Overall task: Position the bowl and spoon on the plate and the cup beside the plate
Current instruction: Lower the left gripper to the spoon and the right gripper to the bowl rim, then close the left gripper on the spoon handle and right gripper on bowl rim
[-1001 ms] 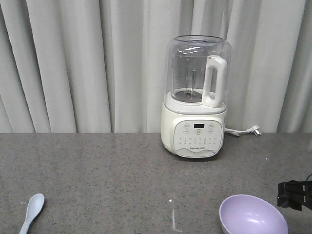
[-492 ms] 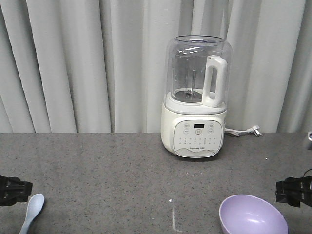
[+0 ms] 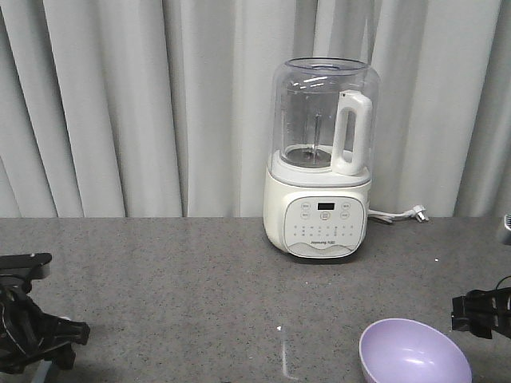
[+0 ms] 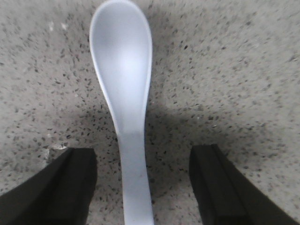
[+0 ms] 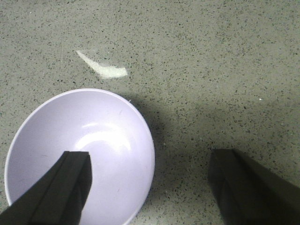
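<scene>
Spoon [image 4: 125, 112]: lay flat on the speckled grey bench [image 3: 200, 279], scoop toward 12 o'clock and handle toward 6 o'clock in the left wrist view.
Left tool [image 4: 143, 157]: fingers apart, at 9 and 3 o'clock of the handle, neither touching it.
Bowl [image 5: 93, 140]: stood upright on the bench.
Right tool [image 5: 151, 154]: fingers apart, above the bench and clear of the bowl.
White smear [image 5: 105, 68]: at 12 o'clock of the bowl.
Blender [image 3: 319, 159]: at 11 o'clock of the bowl in the front view, before the curtain [image 3: 120, 104].

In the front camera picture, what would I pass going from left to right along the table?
The left gripper → the blender → the bowl → the right gripper.
</scene>
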